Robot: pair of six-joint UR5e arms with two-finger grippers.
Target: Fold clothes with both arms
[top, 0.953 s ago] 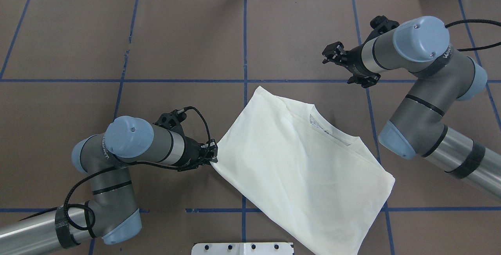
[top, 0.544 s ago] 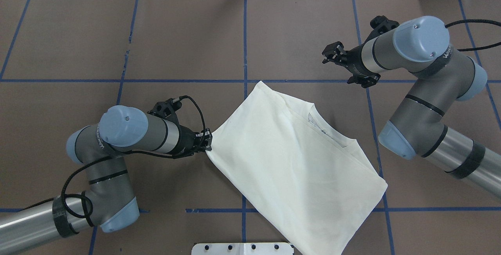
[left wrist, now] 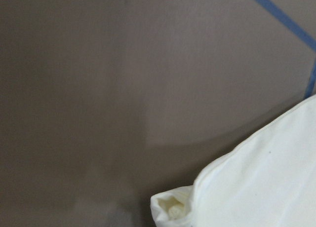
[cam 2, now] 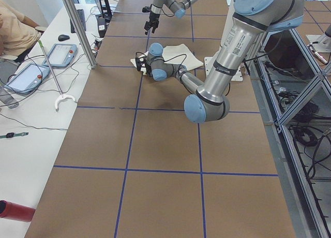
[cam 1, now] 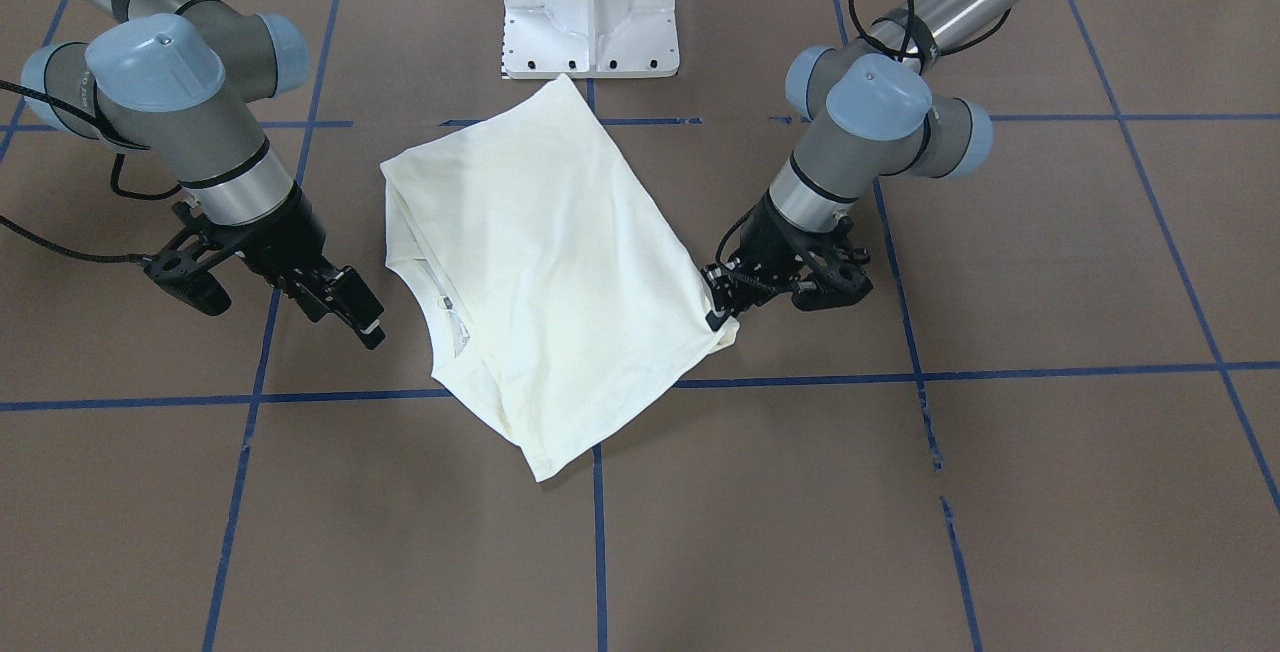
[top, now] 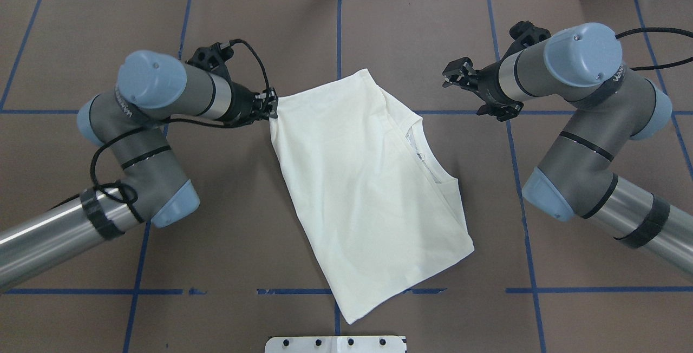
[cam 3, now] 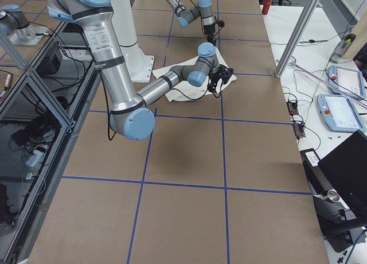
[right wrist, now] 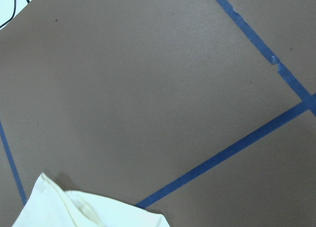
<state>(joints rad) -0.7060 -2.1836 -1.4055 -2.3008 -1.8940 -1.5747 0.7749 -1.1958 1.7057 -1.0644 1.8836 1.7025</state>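
The cream-white shirt [top: 368, 190] lies folded on the brown table, plain side up, its neckline [top: 427, 155] turned toward the right arm. The print is hidden. My left gripper [top: 270, 106] is shut on the shirt's far-left corner, low over the table. It also shows in the front view [cam 1: 718, 310], where the shirt [cam 1: 540, 262] lies in the middle. The left wrist view shows the pinched corner of the shirt [left wrist: 256, 187]. My right gripper [top: 450, 76] is open and empty, a short way beyond the shirt's far-right edge; it also shows in the front view [cam 1: 362, 320].
The white pedestal base [top: 335, 344] stands at the table's near edge, close to the shirt's near corner. Blue tape lines [top: 339, 33] cross the brown table cover. A side table with tablets [cam 2: 51, 57] and a metal post [cam 2: 77, 26] stand beyond the far edge.
My left gripper has pulled the shirt's corner away from the robot and slightly left; the shirt has slid and turned with it. The right arm has hardly moved.
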